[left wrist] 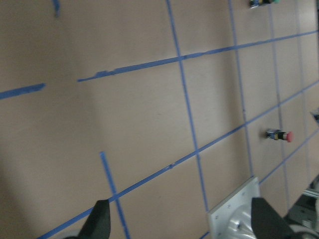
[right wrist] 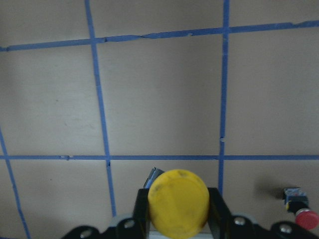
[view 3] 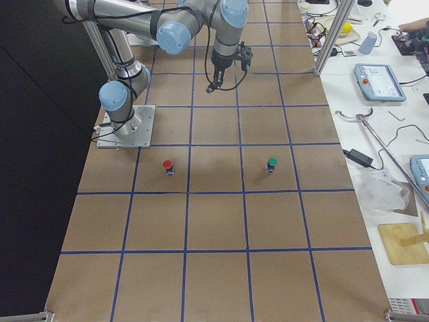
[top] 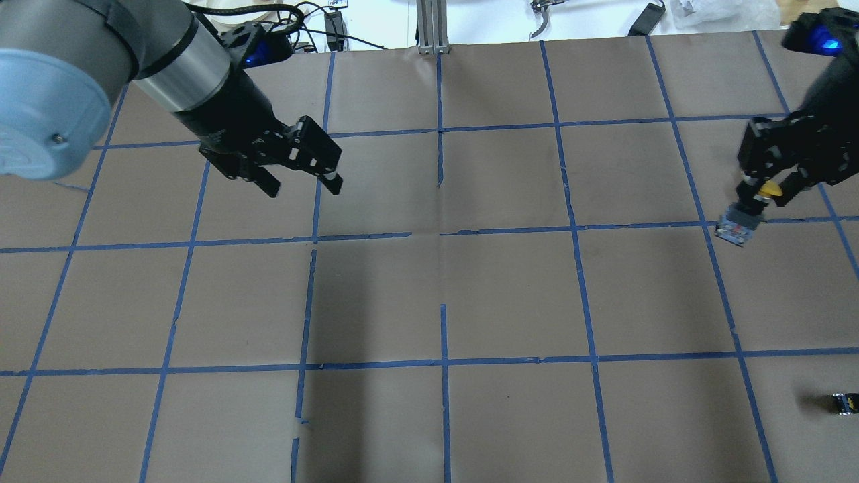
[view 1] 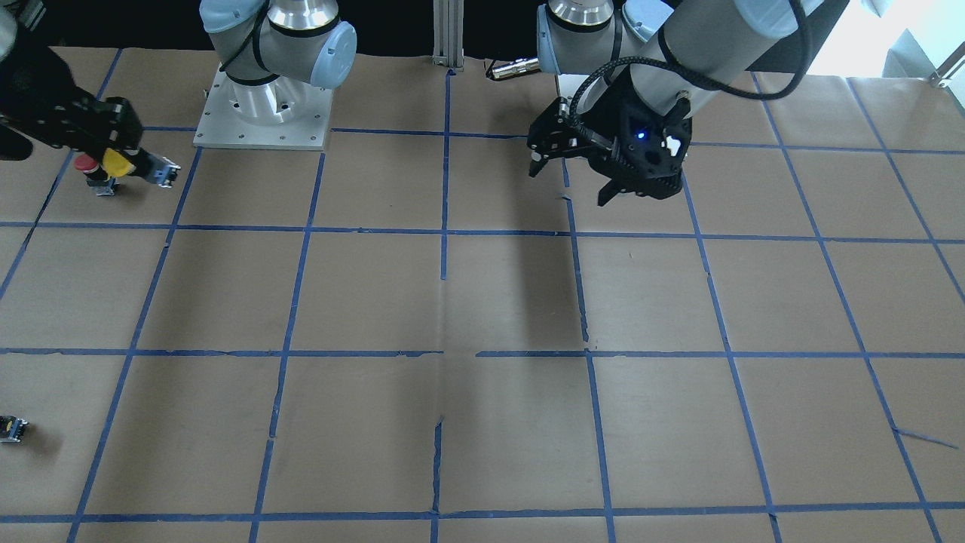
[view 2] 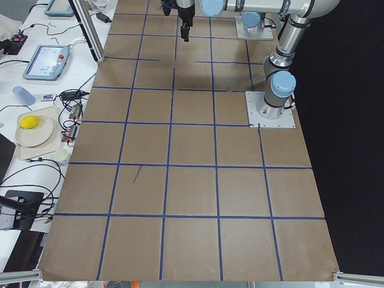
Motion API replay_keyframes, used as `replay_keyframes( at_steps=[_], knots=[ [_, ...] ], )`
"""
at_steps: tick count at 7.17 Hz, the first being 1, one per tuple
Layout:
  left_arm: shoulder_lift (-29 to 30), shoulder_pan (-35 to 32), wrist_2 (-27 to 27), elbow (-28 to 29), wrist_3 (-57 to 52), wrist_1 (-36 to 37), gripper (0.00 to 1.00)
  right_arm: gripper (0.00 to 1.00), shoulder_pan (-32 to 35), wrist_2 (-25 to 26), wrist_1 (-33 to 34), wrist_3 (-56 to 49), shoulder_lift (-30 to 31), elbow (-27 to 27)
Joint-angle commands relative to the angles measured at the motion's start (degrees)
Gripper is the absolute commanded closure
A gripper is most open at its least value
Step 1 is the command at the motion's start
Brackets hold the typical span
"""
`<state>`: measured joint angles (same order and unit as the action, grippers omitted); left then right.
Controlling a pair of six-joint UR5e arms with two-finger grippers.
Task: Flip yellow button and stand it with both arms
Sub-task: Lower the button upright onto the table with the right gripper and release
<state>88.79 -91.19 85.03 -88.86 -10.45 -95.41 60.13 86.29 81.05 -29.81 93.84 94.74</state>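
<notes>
Right end effector (top: 765, 192) clamps the yellow button (right wrist: 178, 201) at its cap, high above the table. Left end effector (top: 303, 188) hangs wide open, well apart from the red button. I read this as the carry before the flip, so next I'd bring both together for a handover.

**Brown Paper, Blue Grid, One Spot of Yellow**

The table (view 1: 513, 294) is plain brown, crossed by a grid of blue tape lines (view 1: 301, 228). The arms (top: 181, 64) are silver and grey with light blue caps. The left gripper (top: 303, 188) and the right gripper (right wrist: 179, 209) are black. The yellow button (right wrist: 178, 196) has a yellow cap, black body and grey base. Nearby are a red-capped button (view 3: 167, 165) and a green-capped button (view 3: 272, 163).
</notes>
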Motion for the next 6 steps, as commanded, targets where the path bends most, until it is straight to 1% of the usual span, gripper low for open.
replay_keyframes(
  at_steps=[1,2,3,4,5,6],
  knots=[
    [-1.51,-0.04,11.88,1.76,6.71,-1.00,0.00,0.87,-9.31,0.28,14.49,-21.78,-0.23,7.09],
    [-1.08,-0.39,12.17,1.32,11.29,0.04,0.00,0.87,-9.33,0.29,20.40,-23.61,-0.32,9.74],
    [-0.82,-1.18,11.92,0.71,15.60,3.01,0.00,0.88,-9.42,0.29,23.59,-25.37,-1.54,11.68],
    [-1.34,-2.49,8.69,0.61,22.69,5.04,0.00,0.88,-10.29,0.20,26.49,-29.30,-2.42,12.48],
    [-1.69,-3.55,8.23,0.09,23.98,5.15,0.00,0.88,-12.91,-1.02,26.87,-32.38,-3.48,12.57],
    [-1.43,-3.82,8.13,0.35,23.82,5.32,0.00,0.88,-14.24,-2.86,29.14,-36.50,-6.45,12.66]
  ],
)
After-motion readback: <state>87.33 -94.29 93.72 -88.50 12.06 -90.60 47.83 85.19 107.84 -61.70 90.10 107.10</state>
